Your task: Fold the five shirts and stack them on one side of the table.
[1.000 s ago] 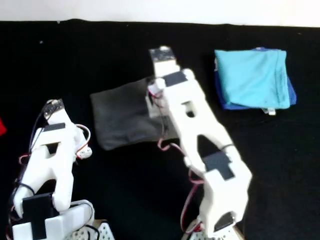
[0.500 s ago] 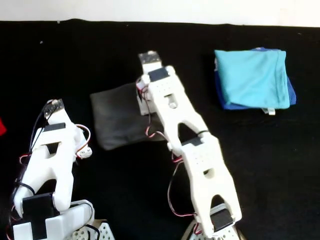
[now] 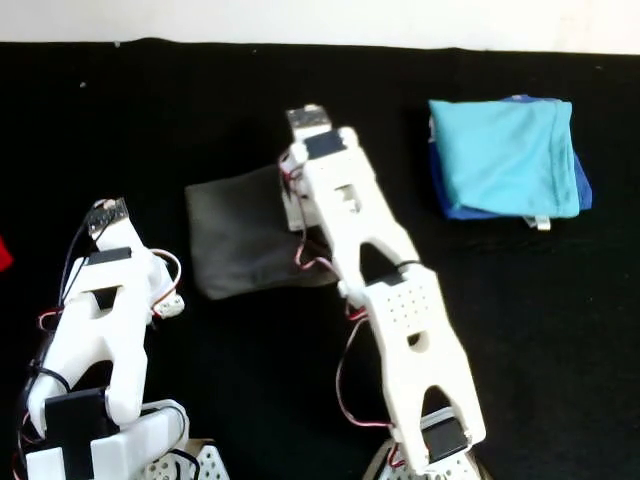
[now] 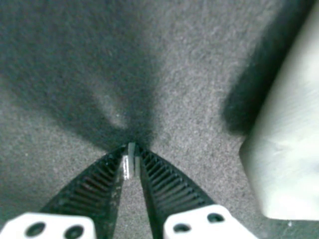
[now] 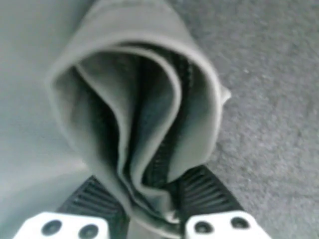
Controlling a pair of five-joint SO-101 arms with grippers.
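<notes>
high view: the grey shirt (image 3: 235, 240) lies folded mid-table, with the right arm (image 3: 345, 205) reaching over the edge nearest the stack (image 3: 505, 155). the stack, teal over blue, sits well apart at the far right. the carry should probably lift the bundle clear, then land it squarely on the teal one.

left wrist view: the left gripper (image 4: 130, 159) hangs over bare table cloth (image 4: 199, 74), jaws pressed together on nothing.

right wrist view: the right gripper (image 5: 149, 194) pinches several folded layers of the shirt, a detail the arm masks from above. all layers should stay clamped so the fold holds.
</notes>
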